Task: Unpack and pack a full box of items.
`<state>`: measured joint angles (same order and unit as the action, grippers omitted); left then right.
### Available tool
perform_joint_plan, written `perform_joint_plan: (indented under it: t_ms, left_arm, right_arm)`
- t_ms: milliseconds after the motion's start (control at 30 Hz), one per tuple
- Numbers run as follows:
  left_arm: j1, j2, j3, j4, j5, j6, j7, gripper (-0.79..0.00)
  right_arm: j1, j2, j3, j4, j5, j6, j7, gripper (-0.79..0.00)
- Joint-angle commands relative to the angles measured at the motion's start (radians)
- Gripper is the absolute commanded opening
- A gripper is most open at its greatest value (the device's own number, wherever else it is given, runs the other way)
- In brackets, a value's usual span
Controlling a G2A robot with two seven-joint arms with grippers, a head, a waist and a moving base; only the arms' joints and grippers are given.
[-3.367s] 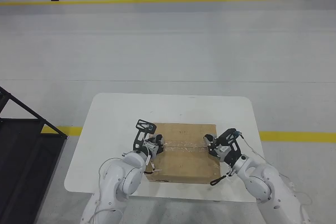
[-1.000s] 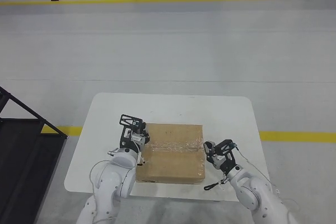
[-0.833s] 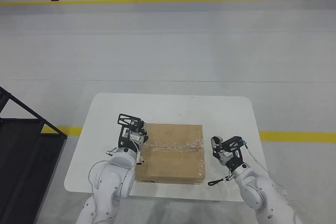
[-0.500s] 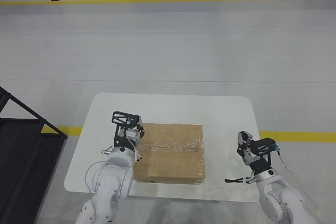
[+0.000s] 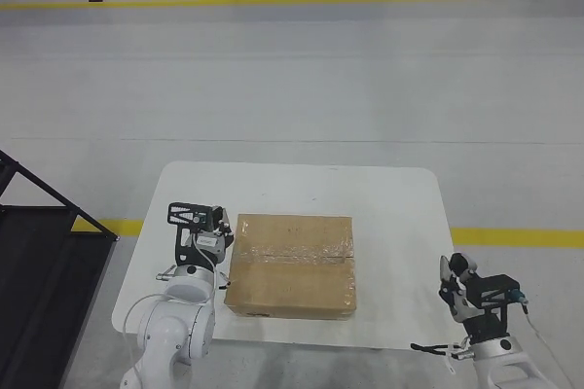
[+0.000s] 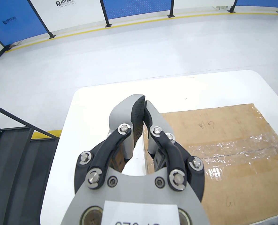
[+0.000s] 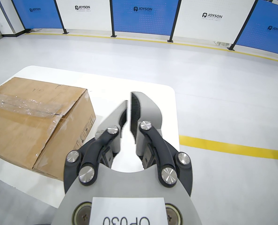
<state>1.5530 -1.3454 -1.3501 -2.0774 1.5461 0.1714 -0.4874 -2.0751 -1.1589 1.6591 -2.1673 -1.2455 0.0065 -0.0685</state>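
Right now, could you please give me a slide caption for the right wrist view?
Empty right gripper hovers near the edge of the white table, apart from the taped cardboard box.

pale grey floor (image 5: 292, 88), yellow line (image 5: 526, 236), blue-and-white panels (image 7: 141, 8), black rack (image 5: 29, 272)

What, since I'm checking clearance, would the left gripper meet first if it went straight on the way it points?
Likely the bare white table, not the cardboard box: the left gripper points along the table surface beside the box's edge. Its downward tilt is unclear, so it might clear the far edge.
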Motion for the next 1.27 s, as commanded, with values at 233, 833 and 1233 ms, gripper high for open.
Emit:
perform_joint_plan:
  t_ms: [233,833,1233]
  left_arm:
    - [0.000,0.000,0.000,0.000,0.000,0.000,0.001,-0.308]
    - [0.000,0.000,0.000,0.000,0.000,0.000,0.001,0.000]
    - [0.000,0.000,0.000,0.000,0.000,0.000,0.001,0.000]
  right_arm:
    - [0.001,0.000,0.000,0.000,0.000,-0.001,0.001,-0.182]
    - [0.001,0.000,0.000,0.000,0.000,-0.001,0.001,0.000]
    - [0.001,0.000,0.000,0.000,0.000,-0.001,0.001,0.000]
